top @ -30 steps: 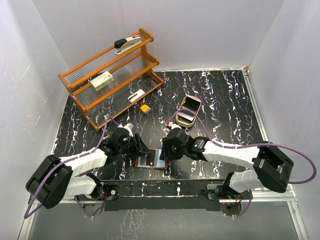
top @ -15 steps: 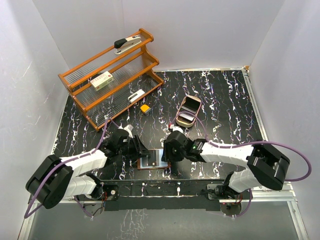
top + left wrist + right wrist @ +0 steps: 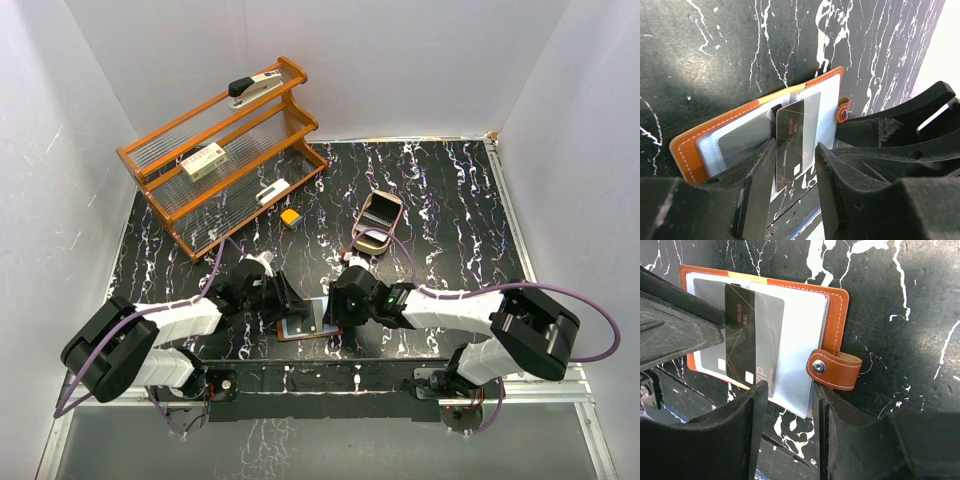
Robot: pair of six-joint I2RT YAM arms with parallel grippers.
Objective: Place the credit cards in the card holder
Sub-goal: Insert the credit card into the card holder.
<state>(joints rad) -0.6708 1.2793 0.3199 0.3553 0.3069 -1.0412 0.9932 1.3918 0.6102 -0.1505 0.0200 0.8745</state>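
An open holder [image 3: 837, 315] of orange-brown leather lay flat on a black table [image 3: 450, 200] veined with white. It sat close to the table's near edge, between the tips of two robot arms. Its inside faced up, showing clear plastic sleeves over pale grey pockets. Its short tab [image 3: 837, 369], fixed with a metal stud, stuck out on the side toward the right arm.

A dark card [image 3: 740, 330] with fine pale lines and a small light chip lay across the sleeves. Part of it sat under clear plastic and the rest was bare.

The left pincer [image 3: 795, 147] was set narrow, with its black fingers [image 3: 757, 190] a little apart over the card in the holder.

The right pincer [image 3: 788, 390] stood over the opposite edge, just beside the tab. Its fingers [image 3: 747, 440] were slightly apart and a corner of a sleeve showed in the gap. Whether they pressed on the holder could not be told.

Farther back, well apart from the holder, a small oval tray [image 3: 399, 206] held something pale and flat, too small to make out. A little yellow block [image 3: 290, 216] sat to the tray's left. Behind the block, a wooden rack [image 3: 215, 150] with ribbed clear shelves stood at the table's far left corner, with a few small items on it.
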